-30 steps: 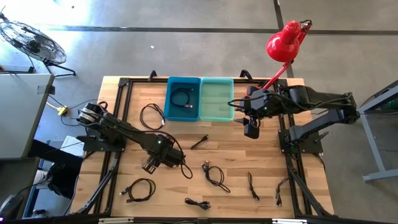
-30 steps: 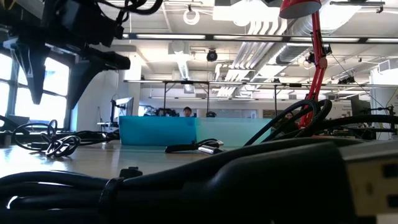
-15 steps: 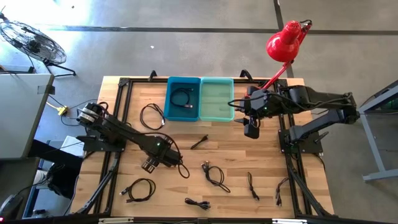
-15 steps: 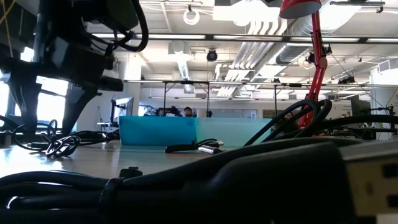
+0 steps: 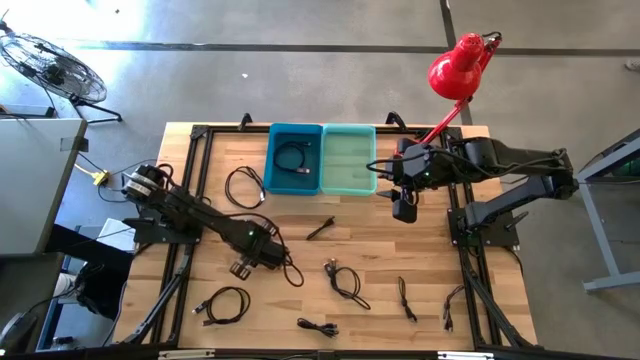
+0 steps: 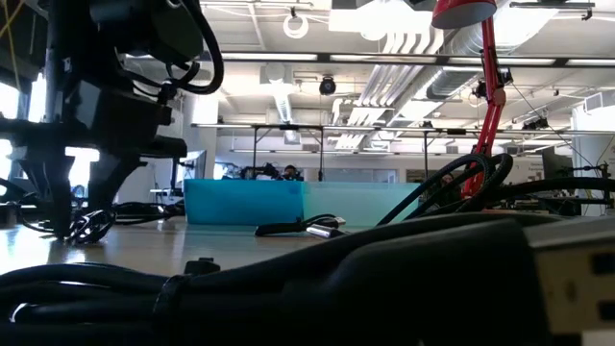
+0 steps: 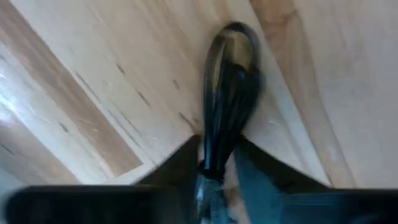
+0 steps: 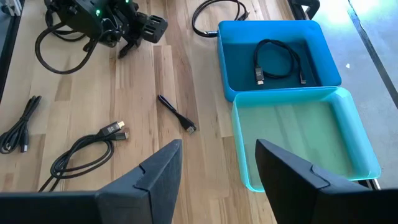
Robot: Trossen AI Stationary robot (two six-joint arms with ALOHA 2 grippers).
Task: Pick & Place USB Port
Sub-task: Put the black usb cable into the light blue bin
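A black cable (image 7: 230,81) lies coiled on the wooden table at the near left. My left gripper (image 5: 250,262) points down at another cable and is shut on it; the low view shows the gripper (image 6: 69,216) down at that cable. A blue bin (image 5: 296,158) at the far edge holds one black cable (image 5: 292,160). Beside it stands a teal bin (image 5: 349,158). My right gripper (image 8: 217,180) hangs open above the table near the teal bin, touching nothing. My left gripper pinches the cable's narrow loop (image 7: 219,149) between its two fingers (image 7: 177,165), coming from above and pointing down. Several strands run together through the gap. The far end of the loop (image 7: 235,34) lies on the table top.
More black cables lie loose on the table: one left of the blue bin (image 5: 244,186), a short one mid-table (image 5: 320,228), others toward the near edge (image 5: 345,280) (image 5: 226,305) (image 5: 317,326) (image 5: 405,298). A red lamp (image 5: 460,65) stands at the far right.
My left gripper has come down from above the table onto a cable, and in the low view its fingers have drawn closer together around it.
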